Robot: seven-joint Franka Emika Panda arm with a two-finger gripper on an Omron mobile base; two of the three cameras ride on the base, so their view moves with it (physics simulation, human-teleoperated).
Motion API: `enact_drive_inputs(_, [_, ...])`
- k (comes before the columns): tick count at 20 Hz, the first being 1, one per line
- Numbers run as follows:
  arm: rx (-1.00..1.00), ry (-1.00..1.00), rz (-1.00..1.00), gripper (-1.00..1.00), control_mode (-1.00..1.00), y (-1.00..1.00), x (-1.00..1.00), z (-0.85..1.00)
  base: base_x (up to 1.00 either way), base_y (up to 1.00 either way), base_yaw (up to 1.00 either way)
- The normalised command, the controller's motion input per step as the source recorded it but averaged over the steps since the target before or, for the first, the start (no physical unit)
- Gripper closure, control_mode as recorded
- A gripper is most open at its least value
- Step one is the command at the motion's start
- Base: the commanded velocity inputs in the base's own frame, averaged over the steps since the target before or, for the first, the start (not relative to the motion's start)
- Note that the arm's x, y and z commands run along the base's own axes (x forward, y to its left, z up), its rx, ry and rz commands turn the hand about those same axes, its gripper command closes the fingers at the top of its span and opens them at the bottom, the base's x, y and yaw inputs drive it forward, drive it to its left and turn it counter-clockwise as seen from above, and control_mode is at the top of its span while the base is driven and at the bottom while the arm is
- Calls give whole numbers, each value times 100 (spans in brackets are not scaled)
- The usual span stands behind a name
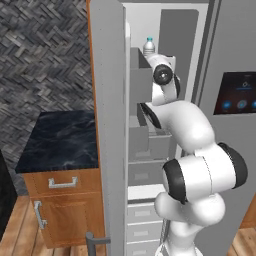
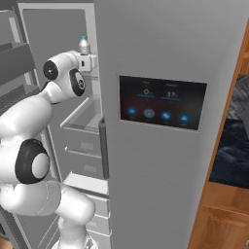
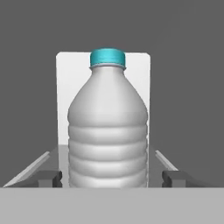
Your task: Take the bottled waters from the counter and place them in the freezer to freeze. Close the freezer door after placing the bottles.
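Note:
One bottled water, clear and ribbed with a light blue cap, stands upright between my fingertips in the hand view. My gripper is open, with a small gap to the bottle on each side. The bottle's base is hidden. Its top pokes up above my wrist, high inside the freezer, and the bottle shows there from the other side too. The freezer door stands wide open on the left. The counter lies left of the door. The second bottle is out of view.
Grey bins on the door's inner face sit close to my arm's left. The closed fridge door with the dark touchscreen bounds the right. A glass shelf and grey drawers lie below my hand.

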Motion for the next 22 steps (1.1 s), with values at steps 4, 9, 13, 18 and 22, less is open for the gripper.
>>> enact_drive_inputs(4, [0,0,-3,-100,-100,0,-28,1,0,0,0])
enact_drive_inputs(9, [3,5,0,-100,-100,0,-40,21,0,0,0])
enact_drive_inputs(13, [9,6,0,-100,-100,-1,-80,21,0,0,0])
enact_drive_inputs(18, [11,2,0,-100,-100,0,-98,31,0,0,0])
enact_drive_inputs(22, [10,1,0,-100,-100,0,-100,43,0,0,0])
